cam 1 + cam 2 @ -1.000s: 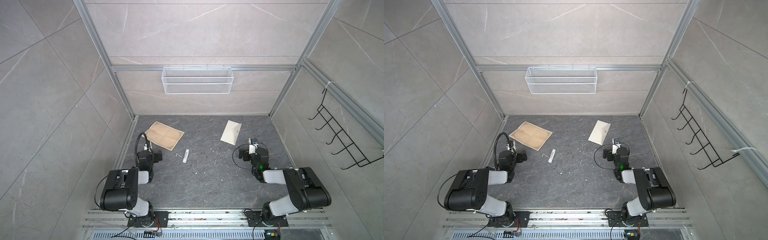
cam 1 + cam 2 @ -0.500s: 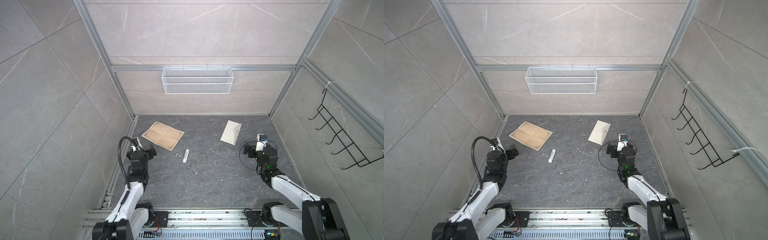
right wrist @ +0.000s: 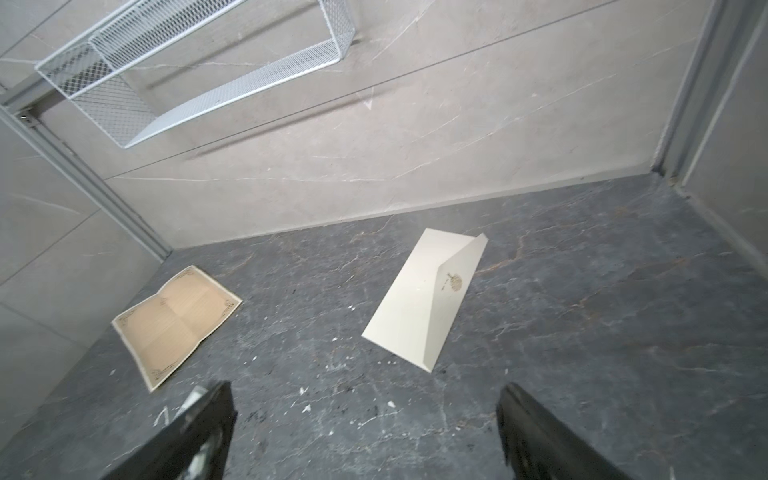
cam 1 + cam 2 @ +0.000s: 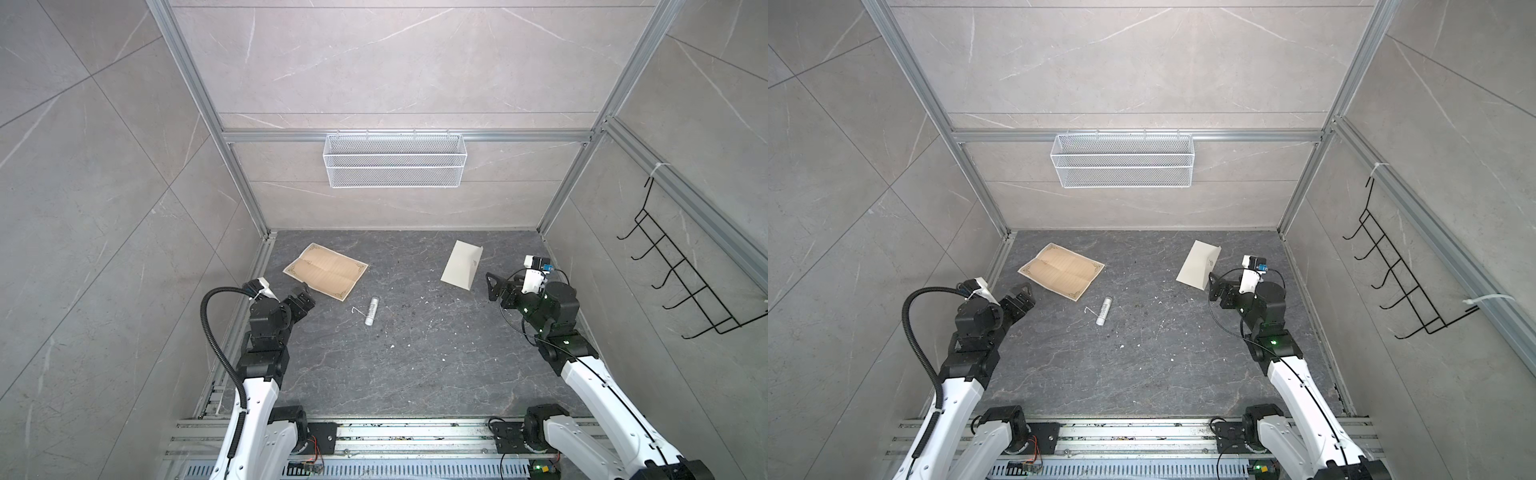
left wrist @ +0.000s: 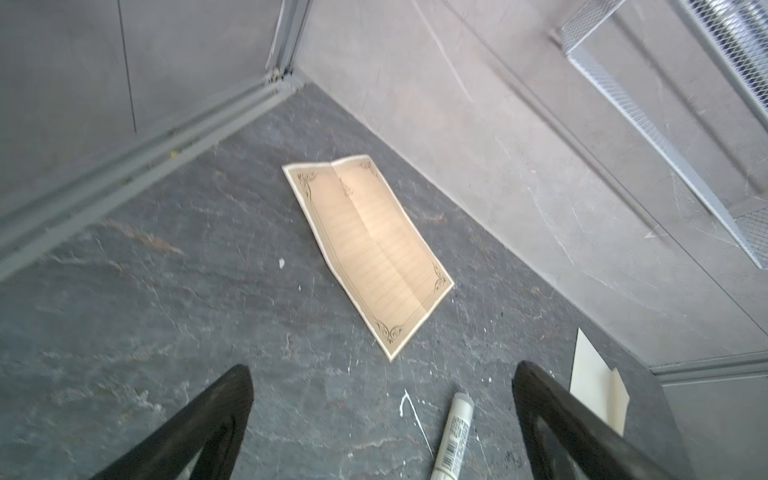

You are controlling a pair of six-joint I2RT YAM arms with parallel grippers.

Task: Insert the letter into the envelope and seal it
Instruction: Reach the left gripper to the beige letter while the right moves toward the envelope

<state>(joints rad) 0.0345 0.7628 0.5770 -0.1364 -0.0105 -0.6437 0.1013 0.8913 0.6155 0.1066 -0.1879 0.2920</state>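
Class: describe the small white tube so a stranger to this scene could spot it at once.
Look at the dark grey table. Close by the tan letter, on the side facing the cream envelope, lies the tube. It alone is a slim cylinder; its neighbours are flat paper.

The letter [image 4: 325,275] is matt tan paper, creased; the envelope [image 4: 461,266] smooth cream paper; the tabletop [image 4: 395,365] dark veined stone, speckled; the basket [image 4: 395,176] white metal mesh

robot lab cell: tiled walls [image 4: 374,62], aluminium frame [image 4: 407,136].
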